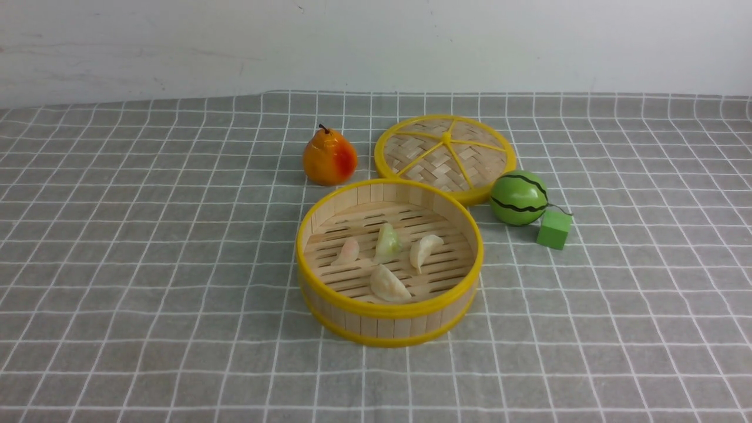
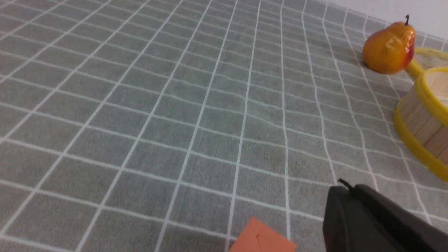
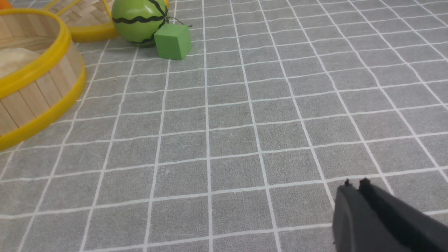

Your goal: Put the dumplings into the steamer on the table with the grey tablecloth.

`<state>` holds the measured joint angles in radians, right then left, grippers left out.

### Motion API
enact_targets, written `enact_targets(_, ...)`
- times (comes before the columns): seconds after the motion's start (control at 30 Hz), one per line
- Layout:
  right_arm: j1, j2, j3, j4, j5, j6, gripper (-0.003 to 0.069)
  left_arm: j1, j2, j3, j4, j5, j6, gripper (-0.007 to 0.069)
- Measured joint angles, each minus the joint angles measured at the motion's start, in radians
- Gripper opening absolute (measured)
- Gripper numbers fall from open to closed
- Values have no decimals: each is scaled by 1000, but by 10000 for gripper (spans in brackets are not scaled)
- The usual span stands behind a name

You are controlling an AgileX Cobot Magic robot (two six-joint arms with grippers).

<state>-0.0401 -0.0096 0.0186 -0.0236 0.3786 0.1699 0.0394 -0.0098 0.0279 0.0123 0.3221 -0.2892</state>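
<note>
Four small glossy pleated dumplings (image 1: 388,258) lie inside the round bamboo steamer (image 1: 389,324) w/ yellow rims, all on its slatted floor: pinkish one, greenish one, 2 cream ones, close together but mostly apart. Steamer sits on the grey tablecloth (image 1: 147,264) w/ white grid lines, spread over the table.

Just behind steamer, touching its far rim: flat woven lid (image 1: 445,154) w/ yellow spokes. Orange-red pear (image 1: 329,157) stands beside lid. Striped green melon ball (image 1: 519,198) is next to lid's other side, green cube (image 1: 554,229) touching/just beside it.

Left gripper (image 2: 346,190): dark fingers appear pressed together, nothing between them; steamer and pear well ahead of it, off toward its inner side. An orange flat patch (image 2: 262,239) shows right by it, can't tell what.

Right gripper (image 3: 355,185): tips closed together, holding nothing; bare cloth under it, cube + melon ball far ahead, steamer off to its inner side.
</note>
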Motion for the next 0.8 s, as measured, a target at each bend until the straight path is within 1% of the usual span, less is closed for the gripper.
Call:
enact_targets(0.17, 0, 0, 0, 0, 0, 0, 29, 1, 0, 3, -1, 39, 2, -14)
enact_targets(0.8, 0, 0, 0, 0, 0, 1, 49, 1, 0, 3, -1, 40, 2, -14)
